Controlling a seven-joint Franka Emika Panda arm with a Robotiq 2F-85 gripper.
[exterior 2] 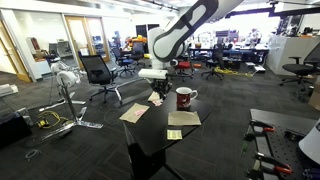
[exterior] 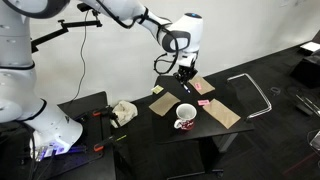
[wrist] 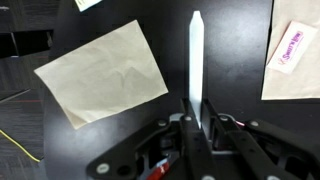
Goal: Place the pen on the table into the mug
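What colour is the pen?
White. The pen shows best in the wrist view, against the black table.

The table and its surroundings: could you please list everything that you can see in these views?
table: one, black top, centre of the scene
pen: one, whitish, between the gripper fingers above the table
mug: one, red with white pattern, upright near a table edge
paper sheets: at least three, tan, flat on the table
pink packets: two, pink, lying on or by the paper sheets
cloth: one, whitish, crumpled beside the lower stand
lower stand: one, black, beside the table
office chairs: several, dark, background
arm: one, white, reaching over the table
gripper: one, black, closed on the pen
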